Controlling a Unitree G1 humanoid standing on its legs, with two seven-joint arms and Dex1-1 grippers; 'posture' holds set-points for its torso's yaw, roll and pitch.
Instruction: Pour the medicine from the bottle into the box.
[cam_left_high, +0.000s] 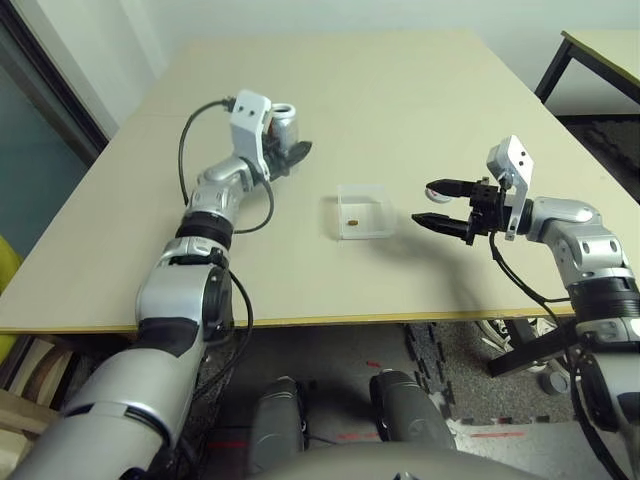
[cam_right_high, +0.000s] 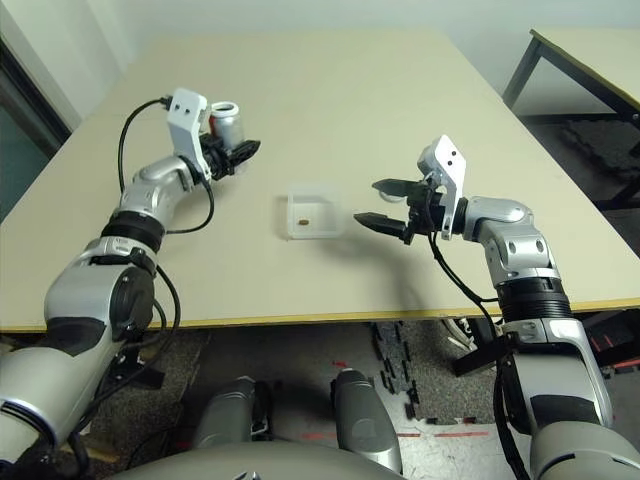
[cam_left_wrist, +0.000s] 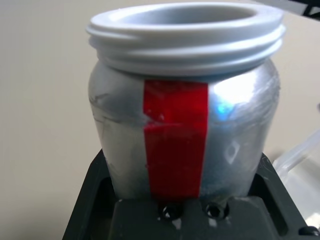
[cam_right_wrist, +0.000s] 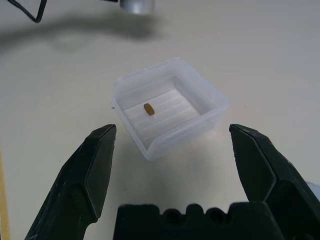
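Fingers (cam_left_wrist: 90, 200) hiding bottle (cam_left_wrist: 185, 125) base

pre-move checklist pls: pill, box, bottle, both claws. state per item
1. Pill inside the box: ok.
2. Box upright and flat on the table: ok.
3. Bottle held in the left claw, mouth up: ok.
4. Bottle off to the side of the box, not over it: ok.
5. Right claw open, short of the box, touching nothing: ok.
6. Bottle emptied: cannot tell, its inside is hidden.
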